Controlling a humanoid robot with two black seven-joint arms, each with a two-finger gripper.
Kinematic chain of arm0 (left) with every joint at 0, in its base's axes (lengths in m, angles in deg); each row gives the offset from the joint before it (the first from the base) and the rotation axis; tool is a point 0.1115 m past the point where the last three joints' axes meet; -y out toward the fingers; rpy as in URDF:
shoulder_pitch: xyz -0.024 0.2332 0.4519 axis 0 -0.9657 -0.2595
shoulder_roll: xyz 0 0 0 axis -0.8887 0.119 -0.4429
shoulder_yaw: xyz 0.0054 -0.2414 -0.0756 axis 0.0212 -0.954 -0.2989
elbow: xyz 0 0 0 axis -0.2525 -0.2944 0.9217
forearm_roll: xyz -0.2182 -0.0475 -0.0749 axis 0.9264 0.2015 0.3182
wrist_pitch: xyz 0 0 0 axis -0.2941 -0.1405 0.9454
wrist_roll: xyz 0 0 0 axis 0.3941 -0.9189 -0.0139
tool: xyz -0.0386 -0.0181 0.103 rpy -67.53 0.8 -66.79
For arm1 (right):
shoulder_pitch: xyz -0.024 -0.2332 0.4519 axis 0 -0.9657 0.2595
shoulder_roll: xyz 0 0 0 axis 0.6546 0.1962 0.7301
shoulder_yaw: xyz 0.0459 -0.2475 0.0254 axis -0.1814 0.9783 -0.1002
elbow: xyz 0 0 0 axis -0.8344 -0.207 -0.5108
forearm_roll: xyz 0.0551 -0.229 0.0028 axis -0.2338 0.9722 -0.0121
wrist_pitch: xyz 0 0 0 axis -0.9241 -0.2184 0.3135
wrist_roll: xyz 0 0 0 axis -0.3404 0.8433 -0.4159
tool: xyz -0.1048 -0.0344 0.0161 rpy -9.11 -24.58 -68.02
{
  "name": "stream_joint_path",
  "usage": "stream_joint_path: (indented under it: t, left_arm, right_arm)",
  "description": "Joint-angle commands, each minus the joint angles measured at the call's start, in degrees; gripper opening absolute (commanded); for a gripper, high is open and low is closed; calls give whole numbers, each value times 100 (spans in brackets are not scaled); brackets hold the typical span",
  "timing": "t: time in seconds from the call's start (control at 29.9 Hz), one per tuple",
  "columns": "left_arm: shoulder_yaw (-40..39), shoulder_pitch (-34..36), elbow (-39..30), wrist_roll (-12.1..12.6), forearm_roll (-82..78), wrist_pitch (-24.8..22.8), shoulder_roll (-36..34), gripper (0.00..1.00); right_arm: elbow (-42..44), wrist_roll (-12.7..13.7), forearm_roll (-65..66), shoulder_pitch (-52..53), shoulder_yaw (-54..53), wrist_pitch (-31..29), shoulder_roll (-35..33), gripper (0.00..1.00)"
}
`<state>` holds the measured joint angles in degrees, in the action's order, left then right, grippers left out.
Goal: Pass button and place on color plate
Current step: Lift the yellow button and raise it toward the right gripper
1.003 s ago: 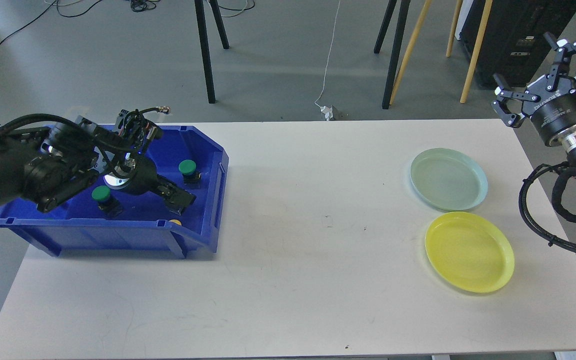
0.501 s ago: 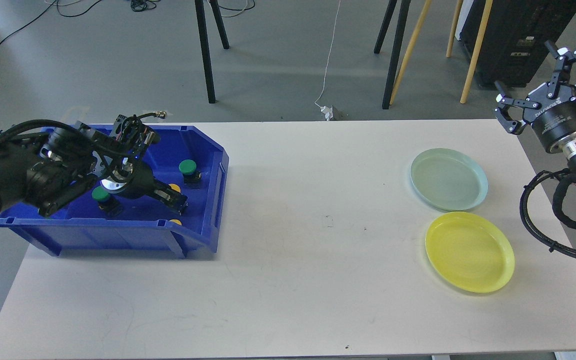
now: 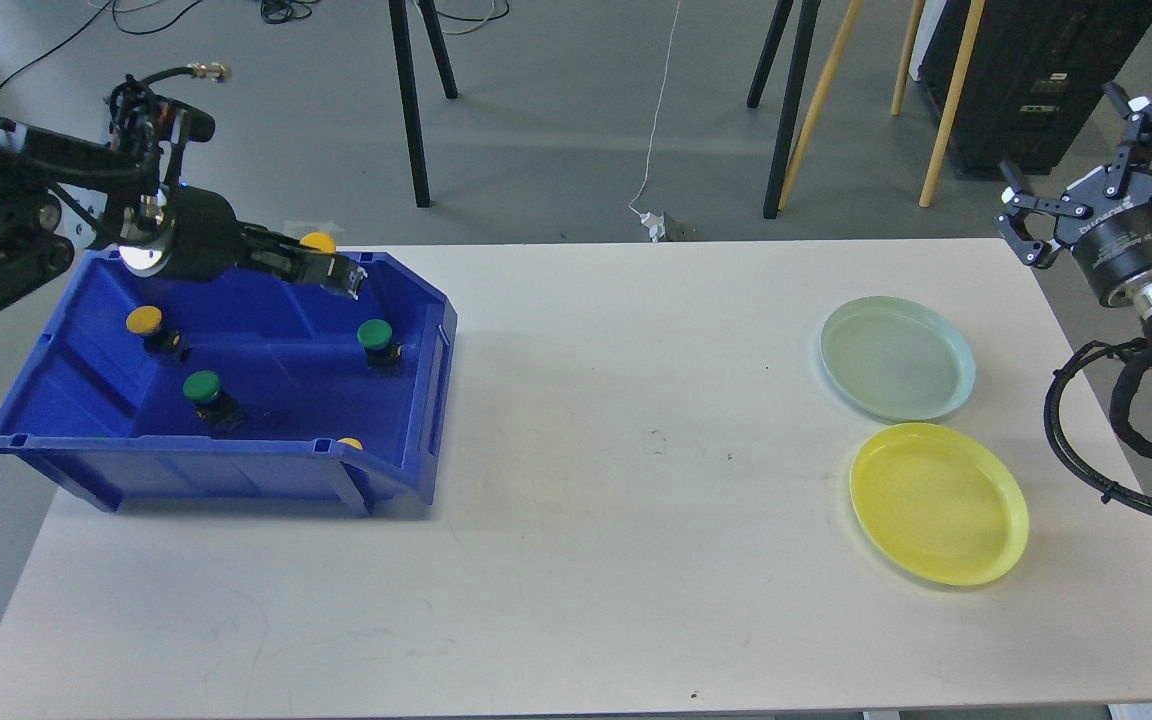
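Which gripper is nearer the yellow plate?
Right. The right gripper hangs open past the table's far right corner, beyond the yellow plate; the left gripper is over the blue bin, far left.

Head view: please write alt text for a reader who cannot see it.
The left hand holds a yellow button above the blue bin, which contains more green and yellow buttons. The right hand waits open beyond the green plate and yellow plate.

Bare table (image 3: 636,500) between bin (image 3: 236,470) and plates (image 3: 936,500).
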<state>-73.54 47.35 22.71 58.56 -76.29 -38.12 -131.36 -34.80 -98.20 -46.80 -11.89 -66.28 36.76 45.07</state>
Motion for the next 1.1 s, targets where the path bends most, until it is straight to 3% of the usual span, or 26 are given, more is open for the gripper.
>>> stream_joint_path:
  t: [0.0,0.1,0.2,0.37,0.47,0.77,1.07]
  left_arm:
    - [-959,-46,-649,-2,282,1,-389,3]
    - [-1584,-292,-949,-2,1553,1,-171,3]
    - [-1893,-433,-871,-2,3074,1,758,3]
    - [-1946,-828,-108,-2,4194,1,2315,3]
    - [-1972,-996,358,-2,4300,1,2879,3]
    - [-1981,-1181,606,-2,4379,1,3197,3]
    - [-1981,-1181,606,-2,4388,1,3197,3]
  right_arm:
    - [-45,-8,0,-66,-109,0,-24,100]
    - [-351,-8,140,-118,-48,0,-155,100]
    - [-1289,-43,902,-241,66,0,-550,100]
    - [-2802,-438,1670,-610,31,409,-911,100]
    - [-3357,-474,1758,-733,110,541,-956,100]
    - [-3350,-474,2092,-532,628,681,-491,100]
    - [-2665,-474,2118,311,1437,831,142,100]
